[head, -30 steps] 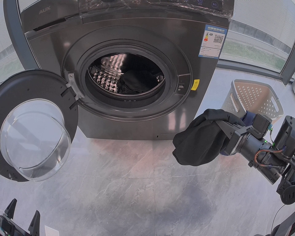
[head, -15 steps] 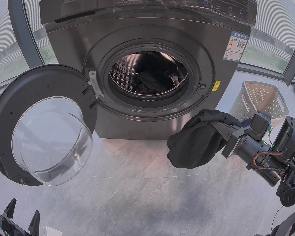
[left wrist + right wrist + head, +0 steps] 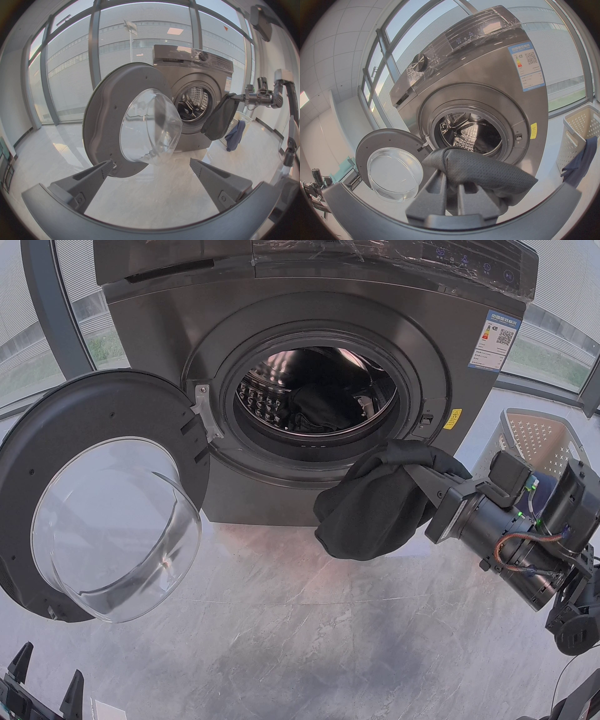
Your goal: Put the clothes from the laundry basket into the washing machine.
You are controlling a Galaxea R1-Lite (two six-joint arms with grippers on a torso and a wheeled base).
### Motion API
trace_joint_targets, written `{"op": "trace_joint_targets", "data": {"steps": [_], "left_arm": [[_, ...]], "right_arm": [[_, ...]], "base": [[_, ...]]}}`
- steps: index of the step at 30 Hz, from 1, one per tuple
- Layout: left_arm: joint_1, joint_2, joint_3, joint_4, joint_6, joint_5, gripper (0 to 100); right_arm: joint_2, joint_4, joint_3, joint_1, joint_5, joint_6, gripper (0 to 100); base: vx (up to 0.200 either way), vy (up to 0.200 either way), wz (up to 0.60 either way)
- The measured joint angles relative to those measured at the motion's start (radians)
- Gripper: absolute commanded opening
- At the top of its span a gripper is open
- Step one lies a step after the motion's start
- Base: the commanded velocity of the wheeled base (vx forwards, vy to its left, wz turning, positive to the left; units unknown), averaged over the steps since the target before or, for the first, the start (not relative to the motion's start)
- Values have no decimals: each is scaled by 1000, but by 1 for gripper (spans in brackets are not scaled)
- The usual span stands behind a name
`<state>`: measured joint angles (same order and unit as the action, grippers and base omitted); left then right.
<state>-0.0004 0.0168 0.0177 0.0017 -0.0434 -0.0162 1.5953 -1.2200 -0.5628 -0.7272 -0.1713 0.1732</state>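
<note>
1. Pale marbled floor tiles (image 3: 281,627) and tall windows frame the work area.
2. At the end of the extended right arm, the right gripper (image 3: 420,476) is clamped tight on a fold of a bunched black fabric garment (image 3: 369,509). Pinched at one edge, the rest sags below as a loose pouch.
3. That garment hangs off the floor, just in front of the lower right rim of the round drum opening (image 3: 315,396), probably so it can pass over the lip.
4. Inside the grey front-loading washing machine (image 3: 350,309), a dark heap of clothing (image 3: 322,409) already lies in the drum.
5. Its round door with the clear glass bowl (image 3: 115,527) is swung wide to the robot's left, leaving the approach free.
6. A beige perforated plastic laundry basket (image 3: 537,434) stands right of the machine, with a blue garment (image 3: 581,162) draped over its rim and not yet loaded.
7. Low and well apart from the machine, the left gripper (image 3: 151,164) has its jaws spread wide with nothing between them, apparently parked out of the way.
</note>
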Motion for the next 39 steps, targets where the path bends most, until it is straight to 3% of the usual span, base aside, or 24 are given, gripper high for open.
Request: {"op": "trace_joint_targets", "data": {"steps": [2, 7, 11, 19, 24, 28, 30, 34, 39], "left_arm": [[0, 0, 0, 0, -12, -5, 100], [0, 0, 0, 1, 25, -4, 100], [0, 0, 0, 1, 24, -1, 100], [0, 0, 0, 0, 30, 2, 100], [0, 0, 0, 0, 10, 1, 100], [-1, 0, 0, 0, 31, 2, 100], [-1, 0, 0, 0, 27, 1, 100], [-1, 0, 0, -6, -20, -20, 100], [0, 0, 0, -11, -26, -35, 100]], "right_arm": [[10, -8, -1, -3, 0, 0, 0], [27, -22, -1, -10, -3, 0, 0], [37, -25, -3, -14, -3, 0, 0], [48, -26, -8, -35, -3, 0, 0], [66, -34, -27, -46, -5, 0, 0], [74, -50, -29, -51, -4, 0, 0], [79, -50, -34, -53, -1, 0, 0], [100, -64, -56, -70, -3, 0, 0], [142, -126, -98, -77, -4, 1, 0]], "base": [[0, 0, 0], [0, -80, 0], [0, -200, 0], [0, 0, 0], [0, 0, 0], [0, 0, 0], [0, 0, 0], [0, 0, 0], [0, 0, 0]]}}
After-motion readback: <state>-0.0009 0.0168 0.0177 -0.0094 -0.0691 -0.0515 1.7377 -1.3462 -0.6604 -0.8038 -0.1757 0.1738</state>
